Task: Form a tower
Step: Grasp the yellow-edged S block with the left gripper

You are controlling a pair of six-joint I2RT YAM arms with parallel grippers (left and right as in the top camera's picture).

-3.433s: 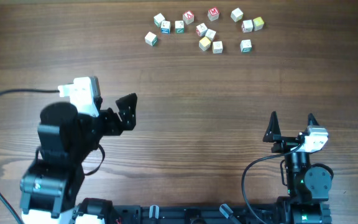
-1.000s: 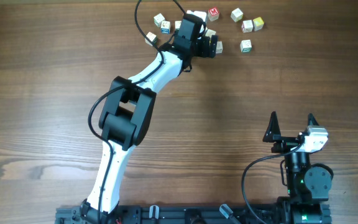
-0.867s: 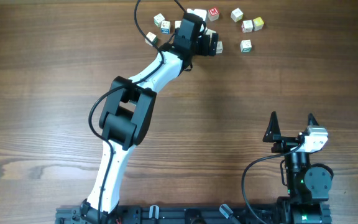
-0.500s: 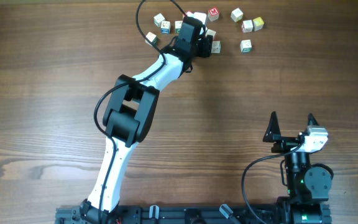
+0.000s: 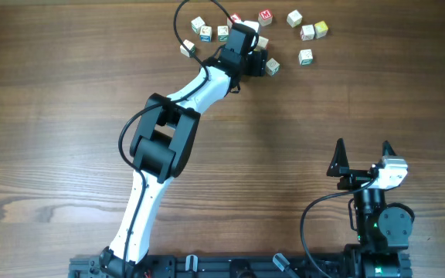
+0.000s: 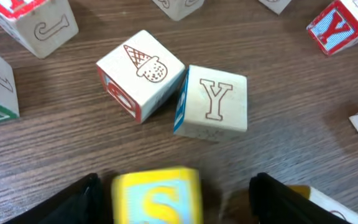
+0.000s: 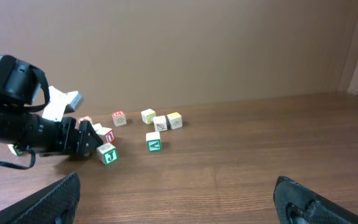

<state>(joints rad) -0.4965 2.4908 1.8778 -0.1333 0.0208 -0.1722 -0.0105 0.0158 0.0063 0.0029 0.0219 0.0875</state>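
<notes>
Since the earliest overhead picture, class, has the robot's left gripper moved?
Yes. The left gripper moved up and right across the frame, from far below-left of the green-faced wooden cube to just left of it.

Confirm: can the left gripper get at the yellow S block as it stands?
Likely yes. The yellow S block sits between the open fingers of the left gripper, a gap on each side. The Y block and ice-cream block lie beyond it, clear of the fingers.

A red-lettered cube (image 5: 266,15) sits at the far edge of the wooden table (image 5: 60,85). A green-lettered cube (image 5: 306,56) lies alone, nearer.
</notes>
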